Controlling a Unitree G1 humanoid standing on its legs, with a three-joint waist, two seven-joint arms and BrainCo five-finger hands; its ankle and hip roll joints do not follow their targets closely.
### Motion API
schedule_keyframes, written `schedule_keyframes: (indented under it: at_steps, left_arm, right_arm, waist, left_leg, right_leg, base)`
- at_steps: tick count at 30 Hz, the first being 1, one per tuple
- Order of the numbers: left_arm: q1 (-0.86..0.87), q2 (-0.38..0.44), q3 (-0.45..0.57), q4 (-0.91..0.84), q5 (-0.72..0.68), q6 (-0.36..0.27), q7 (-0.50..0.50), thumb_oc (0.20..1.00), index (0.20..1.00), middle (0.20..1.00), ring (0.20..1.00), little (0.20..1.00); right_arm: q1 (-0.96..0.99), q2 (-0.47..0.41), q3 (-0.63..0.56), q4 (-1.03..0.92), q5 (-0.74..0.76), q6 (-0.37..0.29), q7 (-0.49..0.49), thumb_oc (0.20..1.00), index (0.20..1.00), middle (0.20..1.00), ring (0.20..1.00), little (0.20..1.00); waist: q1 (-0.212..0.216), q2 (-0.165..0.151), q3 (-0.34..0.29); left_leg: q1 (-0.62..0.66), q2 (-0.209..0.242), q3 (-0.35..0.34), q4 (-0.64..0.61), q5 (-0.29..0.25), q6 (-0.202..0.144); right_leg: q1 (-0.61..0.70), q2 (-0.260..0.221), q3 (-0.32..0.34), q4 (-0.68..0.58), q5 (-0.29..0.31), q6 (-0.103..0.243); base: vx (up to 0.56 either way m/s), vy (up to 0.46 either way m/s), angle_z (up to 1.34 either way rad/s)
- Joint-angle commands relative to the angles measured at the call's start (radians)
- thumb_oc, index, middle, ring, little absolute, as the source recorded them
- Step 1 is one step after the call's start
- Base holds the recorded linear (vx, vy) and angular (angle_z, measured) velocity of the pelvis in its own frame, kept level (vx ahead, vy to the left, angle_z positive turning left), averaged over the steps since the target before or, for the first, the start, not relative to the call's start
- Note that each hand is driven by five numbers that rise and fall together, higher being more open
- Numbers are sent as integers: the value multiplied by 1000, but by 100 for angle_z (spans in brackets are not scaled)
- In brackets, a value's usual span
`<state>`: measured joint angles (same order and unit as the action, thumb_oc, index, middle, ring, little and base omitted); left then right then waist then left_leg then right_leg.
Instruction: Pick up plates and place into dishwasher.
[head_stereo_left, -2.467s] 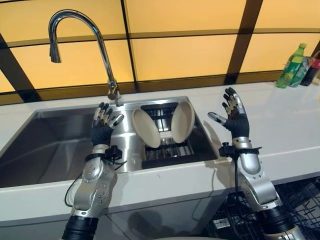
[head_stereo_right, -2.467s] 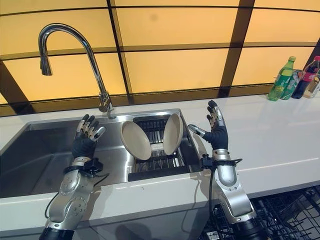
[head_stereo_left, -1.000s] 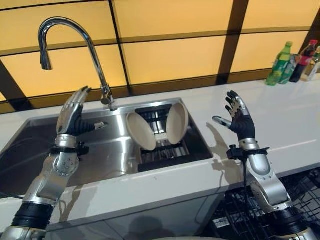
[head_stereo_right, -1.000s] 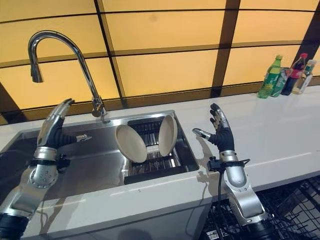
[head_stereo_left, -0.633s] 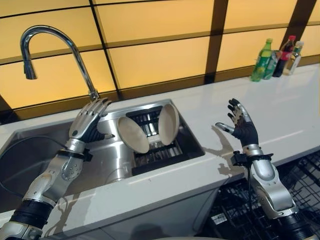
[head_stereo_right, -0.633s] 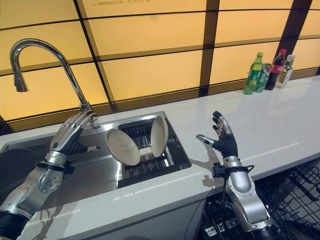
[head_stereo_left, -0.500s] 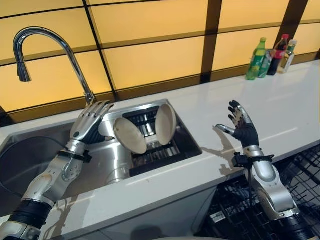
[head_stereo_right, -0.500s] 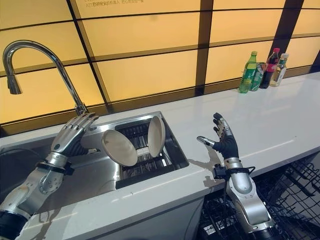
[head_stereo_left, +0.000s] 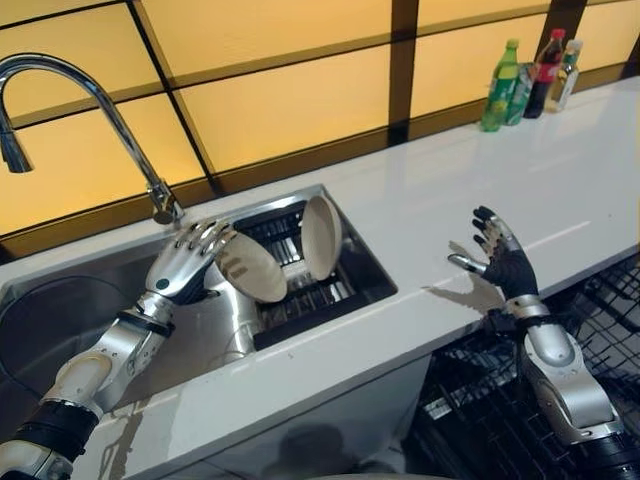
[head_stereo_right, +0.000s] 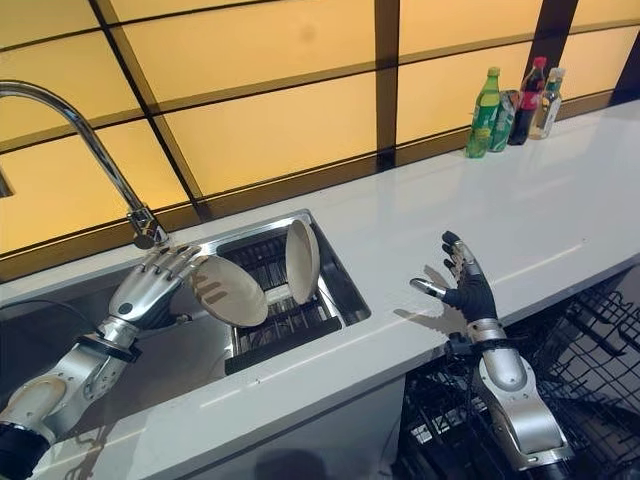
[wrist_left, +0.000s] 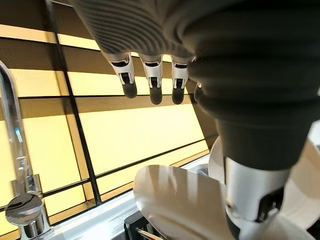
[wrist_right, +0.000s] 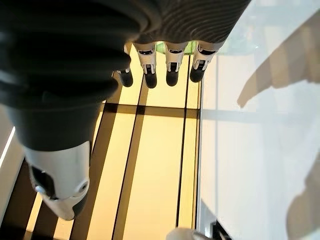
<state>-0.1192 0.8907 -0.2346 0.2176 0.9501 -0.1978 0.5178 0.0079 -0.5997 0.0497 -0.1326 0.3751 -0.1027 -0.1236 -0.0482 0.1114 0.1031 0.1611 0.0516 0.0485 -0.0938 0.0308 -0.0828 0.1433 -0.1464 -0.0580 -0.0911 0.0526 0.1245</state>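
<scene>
Now left robot hand (head_stereo_left: 183, 262) outspread, touching tilted plate (head_stereo_left: 252, 268), sink rack (head_stereo_left: 322, 292)

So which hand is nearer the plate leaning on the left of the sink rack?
Left. The left hand reaches over that plate's edge; the right hand hovers open above the counter, well away.

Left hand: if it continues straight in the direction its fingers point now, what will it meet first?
Most likely the nearer plate. The left hand, fingers straight, reaches toward that plate's upper rim in the sink rack; whether it already touches is unclear. The second plate stands further on.
</scene>
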Motion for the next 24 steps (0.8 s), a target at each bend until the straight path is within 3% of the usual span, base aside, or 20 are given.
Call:
schedule_keyframes:
  at_steps: [1,9,17,24]
  left_arm:
    - [-61,91,-5,24,48,47,27,1000,1000,1000,1000,1000]
    - [-68,37,-9,60,94,170,174,1000,1000,1000,1000,1000]
    - [-110,7,-40,82,114,204,170,1000,1000,1000,1000,1000]
    - [-80,-11,-27,68,127,198,140,1000,1000,1000,1000,1000]
  right_arm:
    - [-22,-25,-24,-28,20,-59,17,1000,1000,1000,1000,1000]
    - [4,-34,-26,-34,5,-32,25,1000,1000,1000,1000,1000]
    - [-11,-56,-46,-16,10,-50,21,1000,1000,1000,1000,1000]
    - [37,-39,-69,-43,1,-34,64,1000,1000,1000,1000,1000]
  waist:
    - [-8,-49,0]
    - [-22,-48,14]
    - [-30,-46,69]
    - [-40,-46,69]
  left_leg:
    - [-44,-46,-7,6,-20,46]
    - [-34,-53,-11,6,-9,47]
    - [-78,-69,-12,22,-2,55]
    - [-61,-77,-16,28,-2,57]
  right_leg:
    - [-72,-59,41,57,18,51]
    - [-76,-70,55,81,20,65]
    - [-130,-80,83,113,26,77]
    - [-110,-92,82,120,25,83]
  base:
    - [64,64,-1]
    - [94,59,-2]
    - [-24,45,-6]
    - [95,48,-4]
